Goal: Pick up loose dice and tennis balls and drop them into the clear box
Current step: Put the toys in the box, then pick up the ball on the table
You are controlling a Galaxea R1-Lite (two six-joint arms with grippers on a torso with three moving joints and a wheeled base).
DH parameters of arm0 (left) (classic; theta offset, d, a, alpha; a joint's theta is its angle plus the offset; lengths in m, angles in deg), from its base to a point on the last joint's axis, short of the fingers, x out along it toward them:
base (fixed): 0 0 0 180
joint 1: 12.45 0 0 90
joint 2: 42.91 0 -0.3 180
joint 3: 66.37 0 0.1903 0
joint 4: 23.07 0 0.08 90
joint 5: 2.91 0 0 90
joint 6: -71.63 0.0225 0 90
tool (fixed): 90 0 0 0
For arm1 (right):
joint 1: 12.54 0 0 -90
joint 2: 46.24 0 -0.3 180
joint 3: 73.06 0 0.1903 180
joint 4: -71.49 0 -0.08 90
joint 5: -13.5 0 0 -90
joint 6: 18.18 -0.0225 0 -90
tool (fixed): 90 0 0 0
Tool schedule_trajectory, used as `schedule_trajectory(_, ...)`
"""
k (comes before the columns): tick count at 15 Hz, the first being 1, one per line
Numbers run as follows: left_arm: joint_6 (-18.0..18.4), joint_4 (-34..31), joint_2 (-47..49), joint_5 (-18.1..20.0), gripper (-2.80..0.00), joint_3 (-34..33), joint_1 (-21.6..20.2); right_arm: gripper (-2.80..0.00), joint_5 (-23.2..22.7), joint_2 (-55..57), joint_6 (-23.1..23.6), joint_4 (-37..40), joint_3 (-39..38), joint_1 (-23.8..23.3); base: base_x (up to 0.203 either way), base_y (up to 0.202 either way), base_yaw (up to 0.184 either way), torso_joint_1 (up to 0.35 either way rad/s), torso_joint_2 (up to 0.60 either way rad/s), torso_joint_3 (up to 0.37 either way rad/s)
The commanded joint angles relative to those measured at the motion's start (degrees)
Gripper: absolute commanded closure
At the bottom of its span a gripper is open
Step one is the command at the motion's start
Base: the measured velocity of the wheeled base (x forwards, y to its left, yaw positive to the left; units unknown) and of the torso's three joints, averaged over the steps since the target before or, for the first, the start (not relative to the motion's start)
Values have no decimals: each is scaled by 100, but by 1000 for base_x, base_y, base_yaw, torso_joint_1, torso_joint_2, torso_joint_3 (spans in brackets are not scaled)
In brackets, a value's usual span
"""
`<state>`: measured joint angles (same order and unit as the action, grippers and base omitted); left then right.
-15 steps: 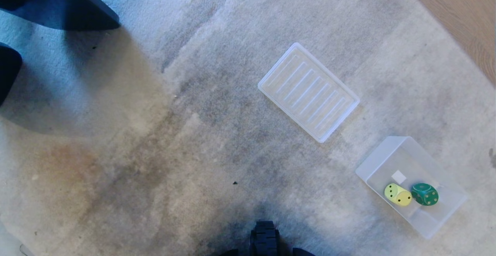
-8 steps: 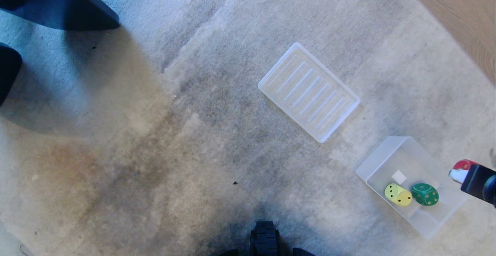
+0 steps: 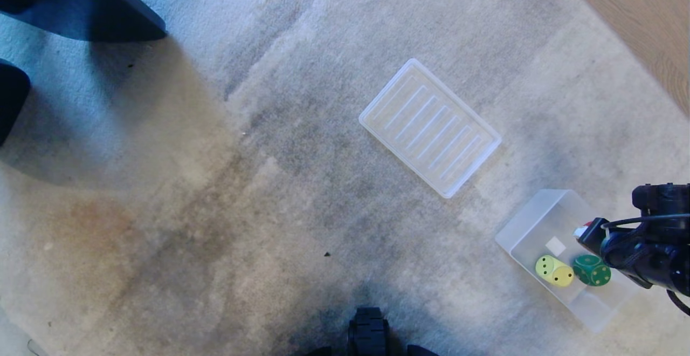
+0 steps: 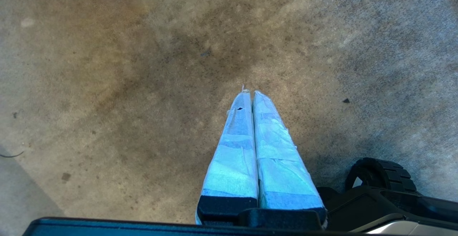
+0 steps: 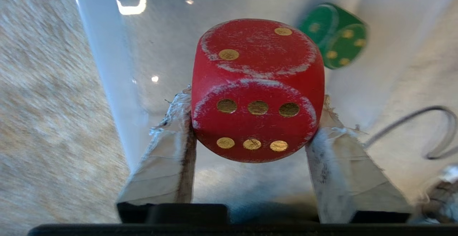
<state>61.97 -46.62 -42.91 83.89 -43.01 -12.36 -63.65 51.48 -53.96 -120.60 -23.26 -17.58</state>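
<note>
1. The red die (image 5: 257, 89) sits clamped between the two taped fingers (image 5: 168, 157) of the right gripper (image 5: 250, 121), its six-pip face toward the wrist camera; the jaws are closed on its opposite sides.
2. The held die hangs over the open clear box (image 3: 525, 221), inside its far-right rim as the head camera sees it; only a sliver of red (image 3: 581, 231) shows past the black arm there.
3. On the box floor lie the green die (image 3: 591, 270) and the yellow die (image 3: 553, 270), side by side and touching or nearly so; the green one lies just beyond the held die and to one side in the wrist view, so a straight drop looks likely to land beside it rather than on it.
4. The move ahead, by this reading, is simply to part the jaws; the die is already above the box, and the right arm is the only one near.
5. The ribbed tray (image 3: 429, 128) rests on the carpet (image 3: 215, 210) well apart from the box, up and to the left of it in the head view.
6. The left gripper (image 4: 249, 94) hangs parked over bare carpet with its jaws pressed together and nothing between them.
7. No tennis balls or beige die appear in any view.
</note>
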Motion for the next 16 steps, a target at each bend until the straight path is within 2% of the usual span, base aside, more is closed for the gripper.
schedule_trajectory(1, -9, 1, 0, -6, 0, 0, -1, -280, -182, 299, -66, -134, 10, -14, 0, 0, 0, 0, 0, 0)
schedule_trajectory(5, -9, 1, 0, -6, 0, 0, -1, -280, -198, 69, -31, -137, -88, -9, 0, 0, 0, 0, 0, 0)
schedule_trajectory(10, -9, 1, 0, -6, 0, 0, -1, -280, -220, -1645, 359, -101, -634, 28, 0, 0, 0, 0, 0, 0)
schedule_trajectory(11, -9, 1, 0, -6, 0, 0, -1, 0, -235, -2122, 495, -70, -808, 57, 0, 0, 0, 0, 0, 0)
schedule_trajectory(13, -9, 1, 0, -6, 0, 0, -1, 0, -273, -3034, 764, 147, -1137, 163, 0, 0, 0, 0, 0, 0)
schedule_trajectory(16, -9, 1, 0, -6, 0, 0, -1, 0, -278, -4773, 1270, 1310, -1460, 423, 0, 0, 0, 0, 0, 0)
